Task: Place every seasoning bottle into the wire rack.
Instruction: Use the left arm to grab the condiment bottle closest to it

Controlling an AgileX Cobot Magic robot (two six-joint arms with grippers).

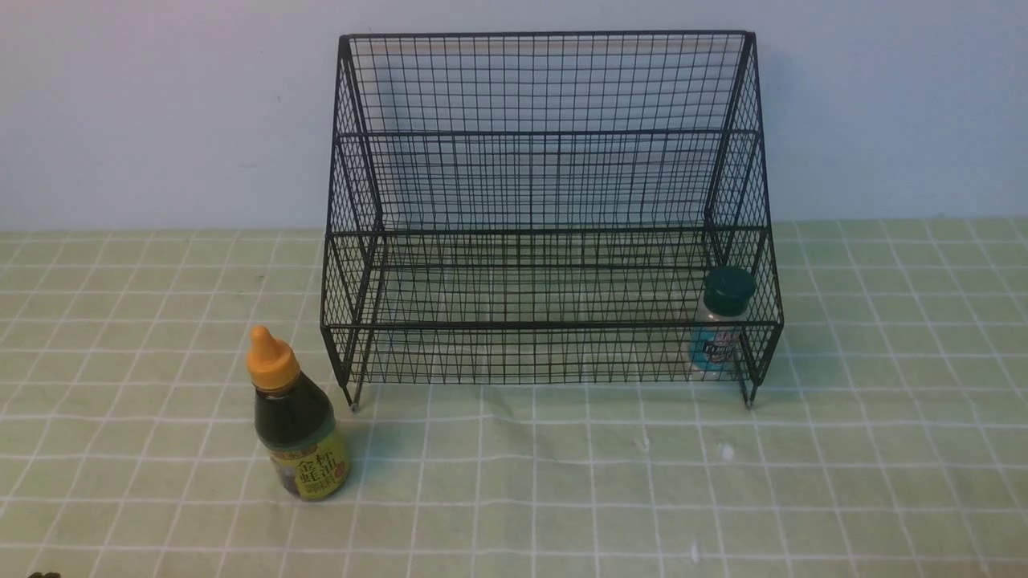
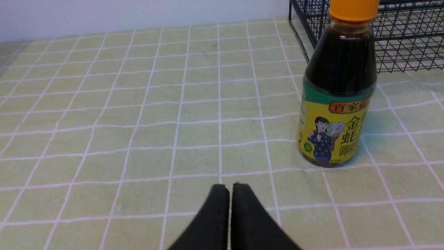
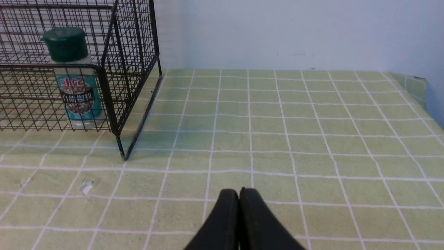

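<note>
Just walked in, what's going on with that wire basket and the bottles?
A robot with two arms is loading the large black wire-mesh rack. The small clear shaker with a dark green lid already stands in its lower tier, at the right end. The taller dark-sauce bottle with an orange cap stands on the green checked cloth, outside the rack by its front left corner. Nothing is being held: the left fingers and the right fingers are both shut and empty.

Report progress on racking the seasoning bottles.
Done: the small clear green-lidded shaker stands inside the black wire rack, lower tier. In hand: nothing; left pincer and right pincer are shut, empty. Left: the dark-sauce bottle with orange cap stands on the checked cloth outside the rack.
</note>
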